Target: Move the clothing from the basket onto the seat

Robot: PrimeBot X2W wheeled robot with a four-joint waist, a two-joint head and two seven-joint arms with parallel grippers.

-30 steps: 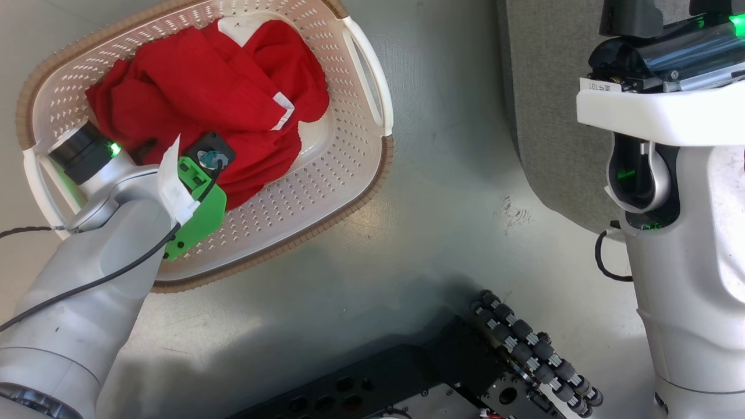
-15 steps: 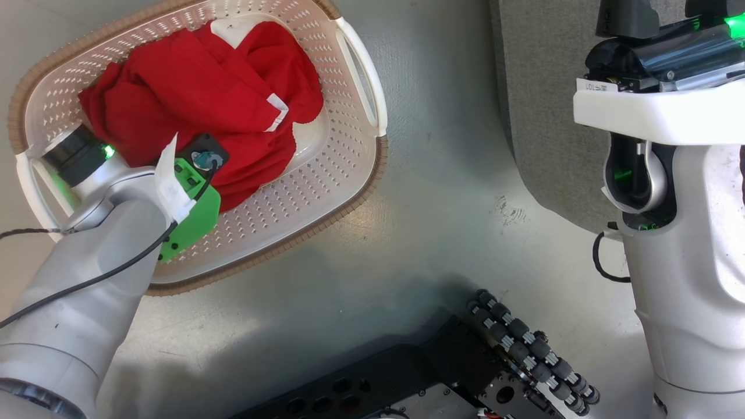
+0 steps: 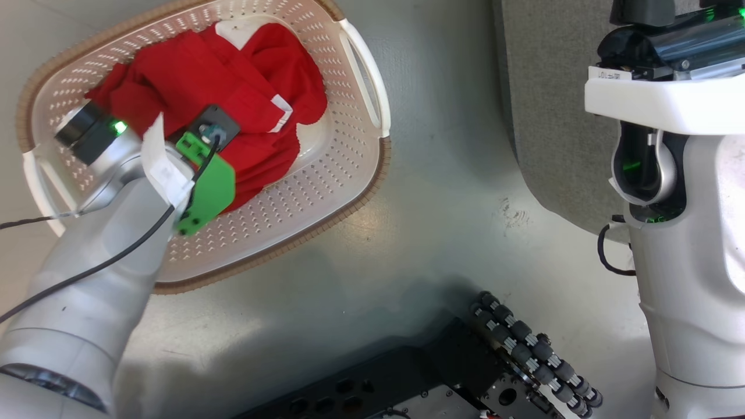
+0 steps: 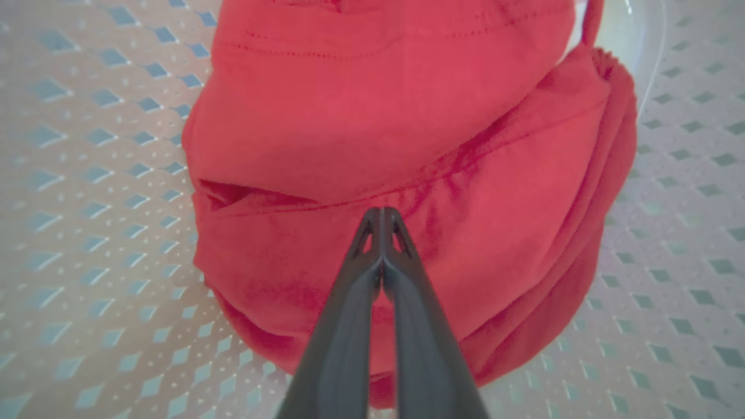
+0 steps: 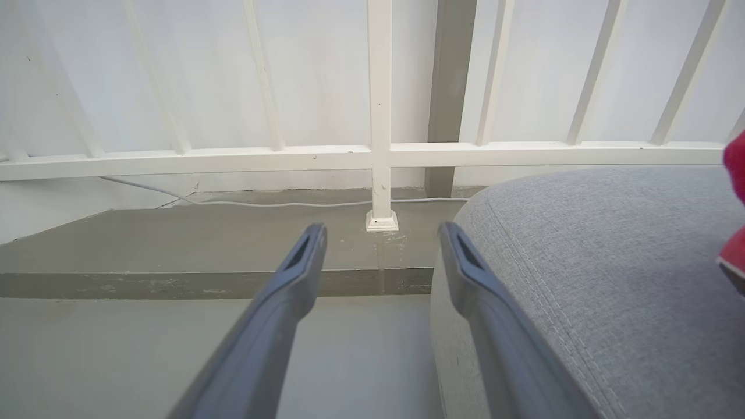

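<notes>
Below the closed, empty left pincer (image 4: pixel 381 216): the red sports garments (image 4: pixel 378 116), heaped inside the laundry basket (image 3: pixel 326 192). Well apart to the right, across bare floor (image 3: pixel 442 174): grey sofa (image 3: pixel 547 116). Beside it, right pincer (image 5: pixel 381 233), spread wide, empty.

The head camera looks steeply down from above. We see the floor (image 3: pixel 442 221), the basket (image 3: pixel 326 192) at upper left, the sofa (image 3: pixel 547 87) edge at upper right and the robot's black base (image 3: pixel 372 384) along the bottom.

The left wrist camera sits inside the basket, very near the clothing (image 4: pixel 372 116). It faces along the left fingers (image 4: pixel 343 314) down toward the clothing. We share the clothing and basket with the head view.

The right wrist camera sits low and faces almost level, past the right fingers (image 5: pixel 273 314) toward a white railing (image 5: pixel 378 154). The sofa is close at its right. Its sofa and floor also appear in the head view.
</notes>
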